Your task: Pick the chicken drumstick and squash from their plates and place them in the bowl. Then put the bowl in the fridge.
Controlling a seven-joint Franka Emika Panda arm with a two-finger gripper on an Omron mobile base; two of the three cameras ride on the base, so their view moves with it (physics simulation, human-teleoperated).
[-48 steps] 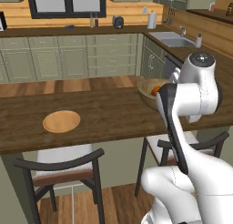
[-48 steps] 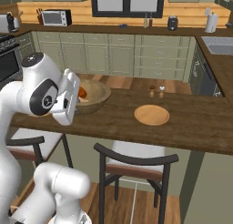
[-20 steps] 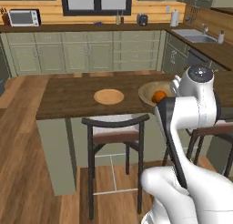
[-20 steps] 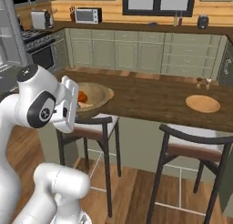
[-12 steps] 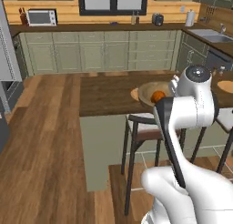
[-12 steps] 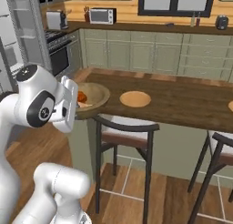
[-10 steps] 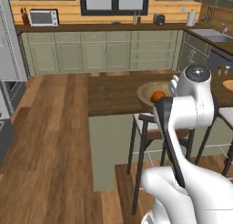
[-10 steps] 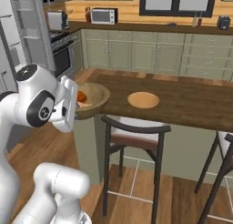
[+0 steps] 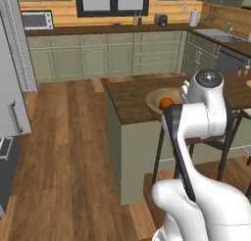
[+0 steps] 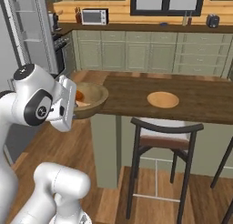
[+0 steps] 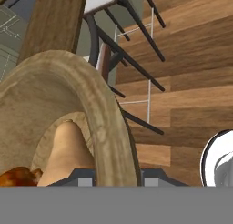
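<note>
The wooden bowl (image 10: 93,96) hangs in the air at the left end of the island counter (image 10: 200,102). My gripper (image 11: 114,175) is shut on its thick rim (image 11: 102,123), one finger inside and one outside. In the bowl lie the pale tan squash (image 11: 68,148) and the orange-brown chicken drumstick (image 11: 16,177). From the left base view the bowl (image 9: 156,99) peeks out behind my arm, with something orange (image 9: 166,103) in it. One flat wooden plate (image 10: 163,99) lies bare on the counter. The light-grey fridge (image 9: 11,83) stands at the far left.
A bar stool (image 10: 161,139) stands in front of the counter, to the right of the bowl. Open wood floor (image 9: 68,137) stretches between the island and the fridge. Green cabinets (image 9: 108,56) and a microwave (image 10: 94,16) line the back wall.
The whole picture has shifted: the base has driven left along the island, whose left end and the fridge have come into view. The bowl has stayed in my gripper.
</note>
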